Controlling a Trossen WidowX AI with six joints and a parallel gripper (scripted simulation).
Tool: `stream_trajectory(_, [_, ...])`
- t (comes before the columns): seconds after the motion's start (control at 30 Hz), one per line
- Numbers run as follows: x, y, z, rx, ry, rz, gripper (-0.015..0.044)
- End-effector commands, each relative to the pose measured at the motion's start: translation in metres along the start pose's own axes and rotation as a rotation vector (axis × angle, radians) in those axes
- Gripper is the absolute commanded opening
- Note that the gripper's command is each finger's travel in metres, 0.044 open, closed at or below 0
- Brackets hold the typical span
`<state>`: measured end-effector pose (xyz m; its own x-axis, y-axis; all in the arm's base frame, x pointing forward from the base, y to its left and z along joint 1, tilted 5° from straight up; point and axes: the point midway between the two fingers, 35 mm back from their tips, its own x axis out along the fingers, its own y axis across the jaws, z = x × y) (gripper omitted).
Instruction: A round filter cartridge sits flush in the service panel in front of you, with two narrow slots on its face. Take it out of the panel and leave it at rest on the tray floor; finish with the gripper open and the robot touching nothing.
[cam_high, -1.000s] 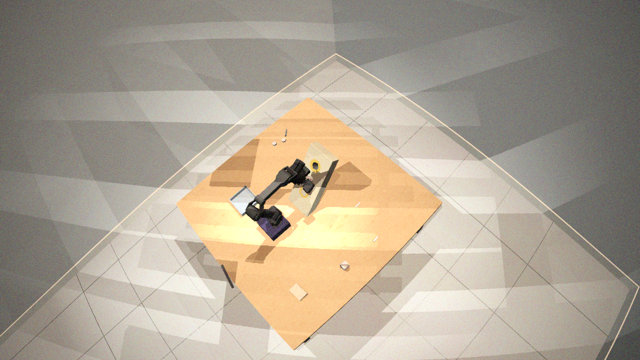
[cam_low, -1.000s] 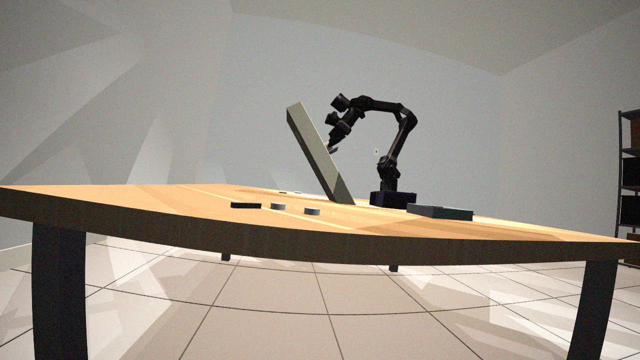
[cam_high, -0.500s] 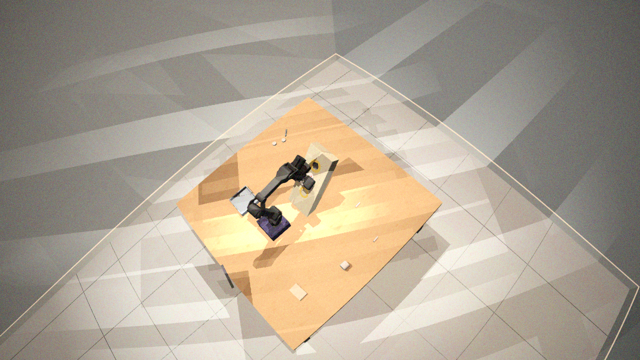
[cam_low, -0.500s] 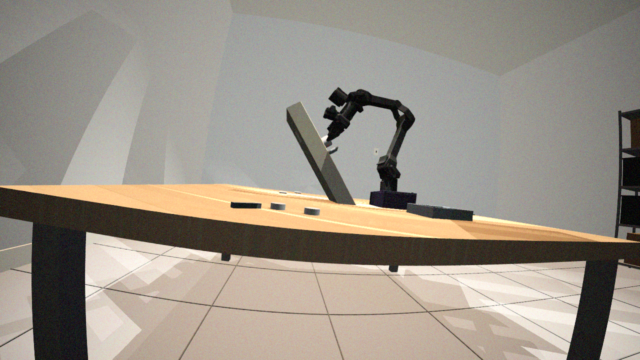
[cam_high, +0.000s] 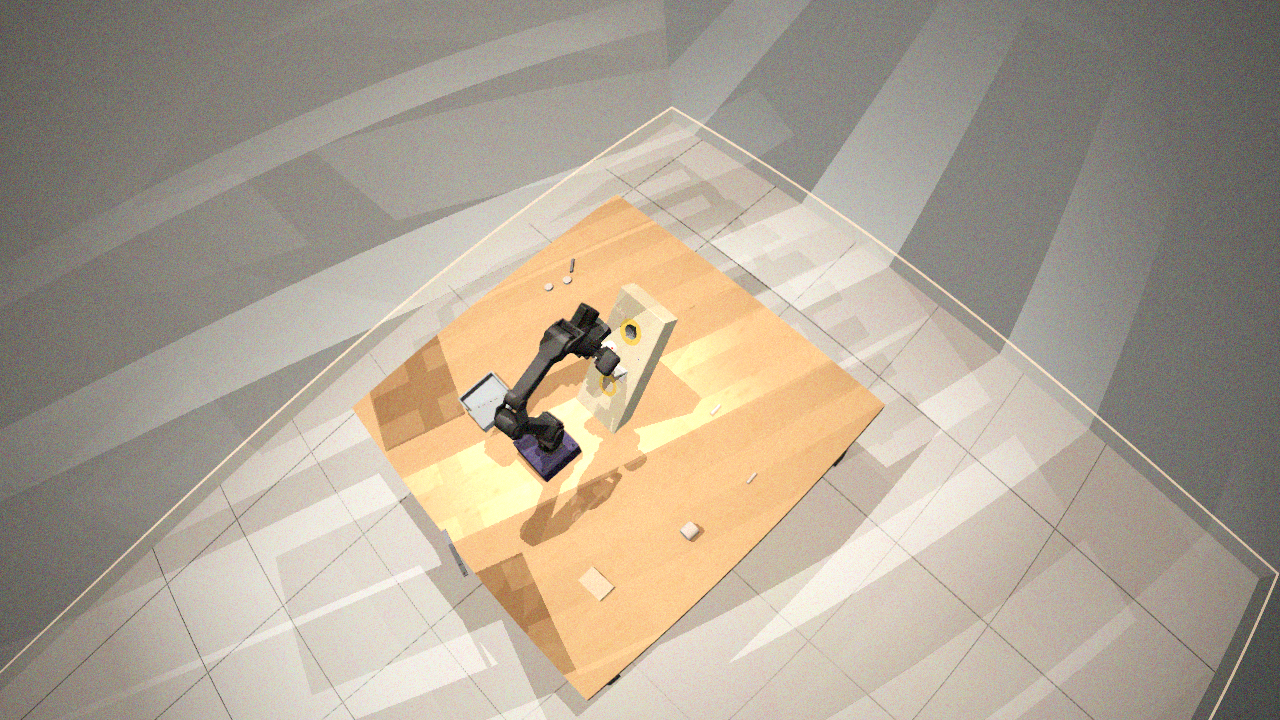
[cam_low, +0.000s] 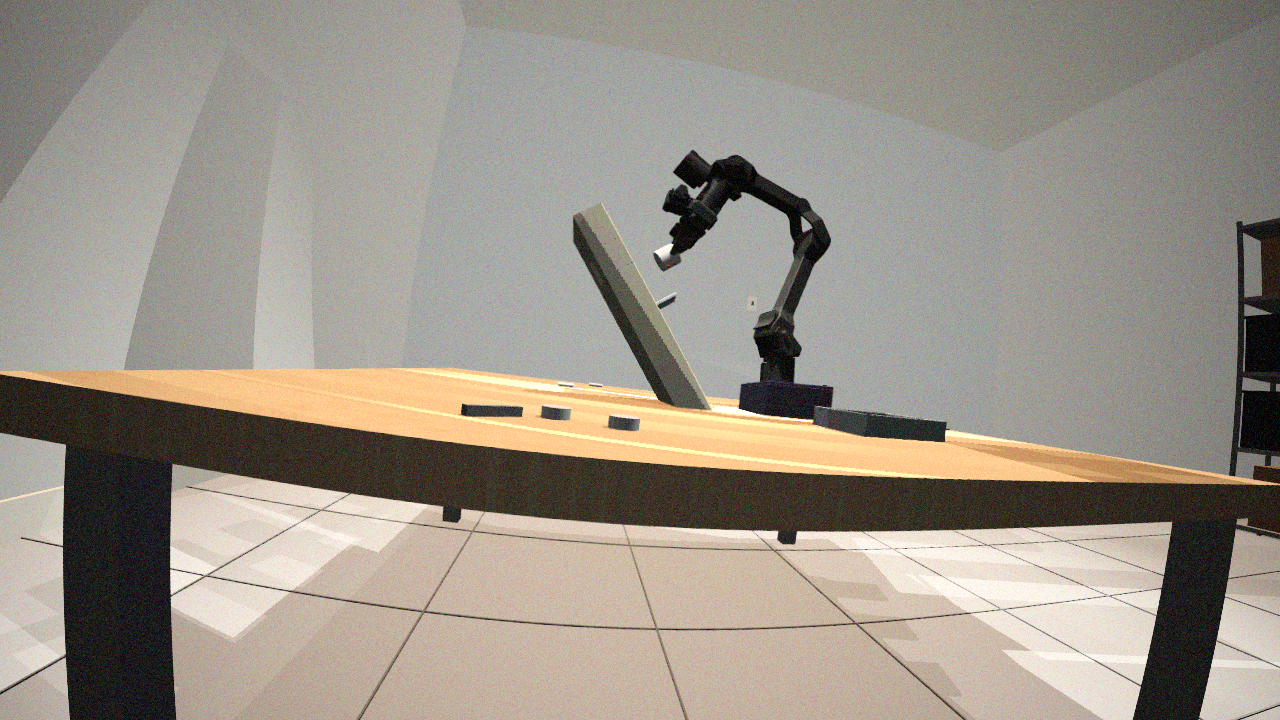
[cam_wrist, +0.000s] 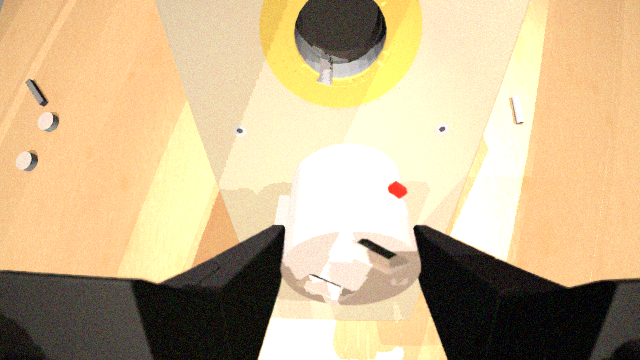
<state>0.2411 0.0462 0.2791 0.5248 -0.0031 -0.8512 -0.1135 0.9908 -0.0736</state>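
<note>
The white round cartridge (cam_low: 665, 257) (cam_wrist: 350, 200) has two dark slots on its near face and a red mark on its side. It is out of the panel, held in the air before it. My gripper (cam_low: 676, 248) (cam_wrist: 348, 237) is shut on its sides, one black finger on each. The slanted beige service panel (cam_high: 652, 360) (cam_low: 626, 295) (cam_wrist: 225, 100) shows a dark round hole (cam_high: 631, 332) (cam_wrist: 340, 30) in a yellow ring. The cartridge's far end is hidden. The shallow tray (cam_high: 485, 399) (cam_low: 904, 428) lies beside the arm's base, well away from the gripper.
A small ledge (cam_low: 666, 300) juts from the panel below the cartridge. A second yellow ring (cam_high: 608, 388) shows lower on the panel. Two small discs (cam_low: 555, 412) (cam_low: 623, 422) and a dark bar (cam_low: 491, 411) lie on the table. A pale block (cam_high: 689, 531) stands farther off.
</note>
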Motion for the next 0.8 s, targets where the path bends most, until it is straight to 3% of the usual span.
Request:
stream_trajectory(0.0, [-0.015, -0.001, 0.001, 0.009, -0.019, -0.003, 0.0000])
stream_trajectory(0.77, [-0.001, 0.077, 0.002, 0.014, -0.013, 0.004, 0.0000])
